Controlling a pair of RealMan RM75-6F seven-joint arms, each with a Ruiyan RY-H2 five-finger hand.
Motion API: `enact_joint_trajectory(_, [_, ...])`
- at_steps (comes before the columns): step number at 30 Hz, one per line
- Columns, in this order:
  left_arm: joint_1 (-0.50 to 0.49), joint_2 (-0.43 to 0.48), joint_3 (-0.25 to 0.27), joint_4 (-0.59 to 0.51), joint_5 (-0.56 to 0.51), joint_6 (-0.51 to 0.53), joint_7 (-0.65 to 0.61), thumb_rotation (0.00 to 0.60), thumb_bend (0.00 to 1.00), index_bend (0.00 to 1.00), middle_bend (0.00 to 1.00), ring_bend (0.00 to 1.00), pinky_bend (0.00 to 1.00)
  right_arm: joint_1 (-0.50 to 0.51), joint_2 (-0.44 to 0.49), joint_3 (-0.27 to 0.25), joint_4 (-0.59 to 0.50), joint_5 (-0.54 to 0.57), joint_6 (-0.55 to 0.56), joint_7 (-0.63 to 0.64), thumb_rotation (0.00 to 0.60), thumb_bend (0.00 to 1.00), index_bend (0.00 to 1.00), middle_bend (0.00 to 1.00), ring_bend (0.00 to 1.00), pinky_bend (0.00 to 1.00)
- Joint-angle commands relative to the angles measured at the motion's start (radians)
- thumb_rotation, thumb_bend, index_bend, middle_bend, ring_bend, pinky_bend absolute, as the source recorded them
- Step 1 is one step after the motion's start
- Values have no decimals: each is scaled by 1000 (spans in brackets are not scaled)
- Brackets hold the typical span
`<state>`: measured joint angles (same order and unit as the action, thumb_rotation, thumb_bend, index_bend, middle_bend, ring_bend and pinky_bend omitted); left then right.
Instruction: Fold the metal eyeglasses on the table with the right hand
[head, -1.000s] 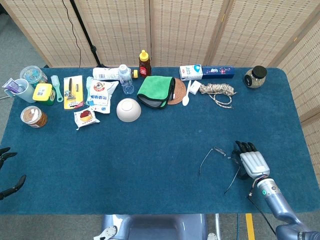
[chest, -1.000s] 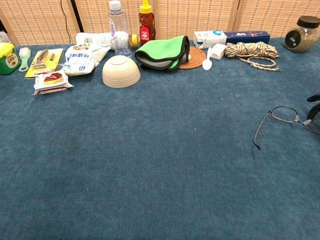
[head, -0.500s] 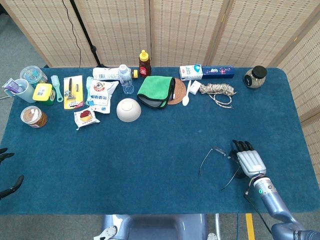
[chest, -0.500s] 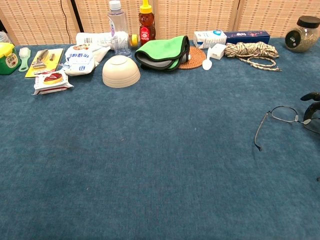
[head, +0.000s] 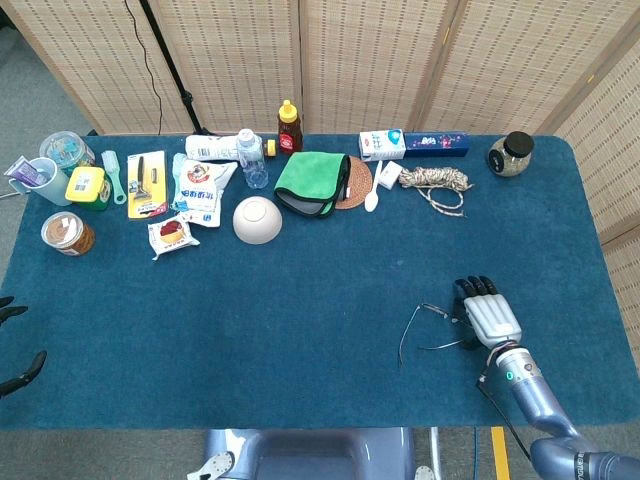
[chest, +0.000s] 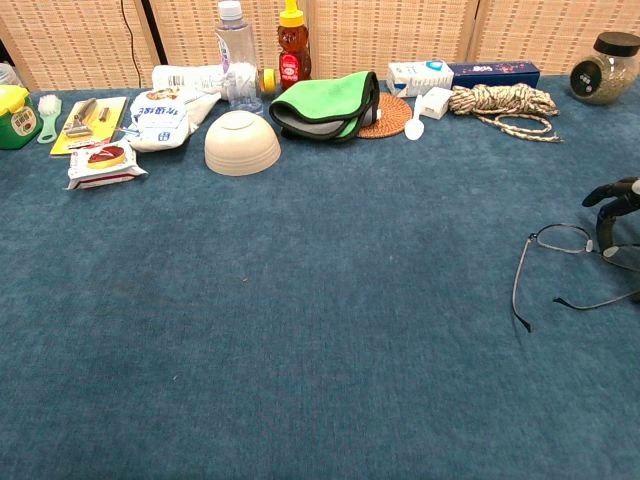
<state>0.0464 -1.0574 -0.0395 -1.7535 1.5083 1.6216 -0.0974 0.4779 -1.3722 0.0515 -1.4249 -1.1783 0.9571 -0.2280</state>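
The metal eyeglasses (head: 436, 310) lie on the blue table (head: 280, 340) at the front right. Seen from the chest view, the eyeglasses (chest: 563, 238) have their left arm sticking out toward me and their right arm swung across in front of the lenses. My right hand (head: 487, 312) rests over the right end of the frame, dark fingers (chest: 612, 196) bent down and touching it; I see no closed grip. At the table's far left edge my left hand (head: 18, 342) hangs with fingers apart, holding nothing.
Along the back stand a white bowl (head: 258, 219), a green cloth (head: 313, 182), a water bottle (head: 251, 158), a honey bottle (head: 289, 126), a coiled rope (head: 436, 181), a jar (head: 511, 153) and snack packets (head: 203, 186).
The right hand has slid slightly left and away from me. The glasses' right arm has swung inward from pointing at me to lying across. The left hand is still.
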Motion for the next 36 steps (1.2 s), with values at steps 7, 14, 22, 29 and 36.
enact_joint_trajectory(7, [3, 2, -1, 3, -3, 2, -4, 539, 255, 261, 188, 150, 0, 14, -29, 24, 34, 23, -12, 2, 600, 56, 547, 184, 117, 39])
enact_joint_trajectory(14, [3, 1, -1, 2, -4, 1, -3, 538, 255, 261, 188, 150, 0, 33, -51, 54, 72, 55, -31, 6, 600, 57, 615, 236, 156, 56])
enact_joint_trajectory(22, [6, 0, -2, 2, -7, 2, 2, 539, 255, 261, 188, 151, 0, 80, -82, 90, 140, 60, -62, 8, 600, 56, 638, 254, 170, 61])
enact_joint_trajectory(29, [7, 0, -1, -2, -7, 3, 7, 540, 255, 260, 188, 151, 0, 123, -103, 109, 203, 41, -97, 32, 600, 57, 629, 254, 170, 61])
enact_joint_trajectory(36, [9, -1, -1, -6, -7, 4, 13, 538, 255, 261, 188, 150, 0, 155, -131, 123, 251, 31, -125, 58, 600, 56, 622, 253, 170, 61])
